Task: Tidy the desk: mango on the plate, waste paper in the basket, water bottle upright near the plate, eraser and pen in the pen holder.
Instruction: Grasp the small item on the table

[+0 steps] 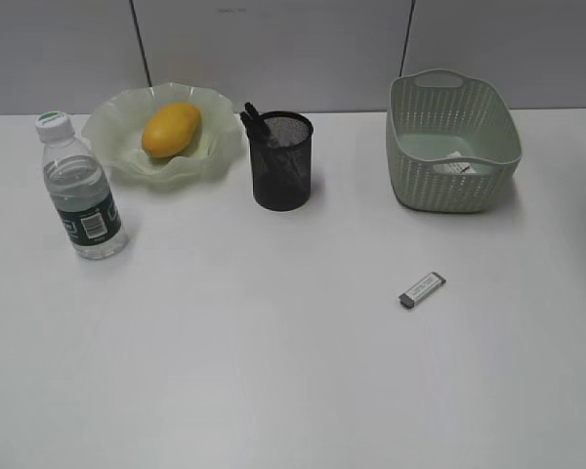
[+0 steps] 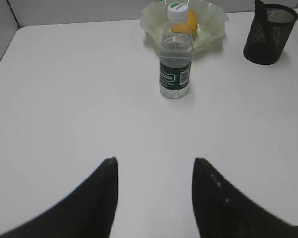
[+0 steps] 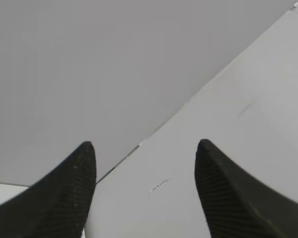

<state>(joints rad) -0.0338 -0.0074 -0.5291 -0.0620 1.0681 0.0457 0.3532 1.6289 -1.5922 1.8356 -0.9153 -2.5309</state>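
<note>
Since the mango (image 1: 171,129) already lies on the plate (image 1: 205,156), the water bottle (image 1: 81,188) stands upright just beside that plate, a dark pen (image 1: 254,120) leans in the pen holder (image 1: 281,161) and something white, probably the waste paper (image 1: 456,167), lies in the basket (image 1: 452,142), I judge the step in hand to be the eraser (image 1: 422,289), the one thing left loose on the table (image 1: 273,371); neither arm shows in the exterior view, so nothing has been grasped yet. The left gripper (image 2: 155,171) hangs with its jaws spread and empty; the bottle (image 2: 176,54) stands well ahead of it, the plate (image 2: 211,22) and mango (image 2: 190,22) just behind the bottle, and the pen holder (image 2: 269,33) farther ahead and off to its right. The right gripper (image 3: 146,161) is likewise spread and empty, tilted toward blank wall panels, with none of the task's things in its view; the eraser lies on that arm's side, so the next move probably calls for the right arm to swing down over it, line its jaws across the narrow width, pinch it low against the table, then carry it leftward to drop it in the mesh cup. The surface is a plain white tabletop, smooth and matte; behind it stand pale grey partition panels with dark seams.
</note>
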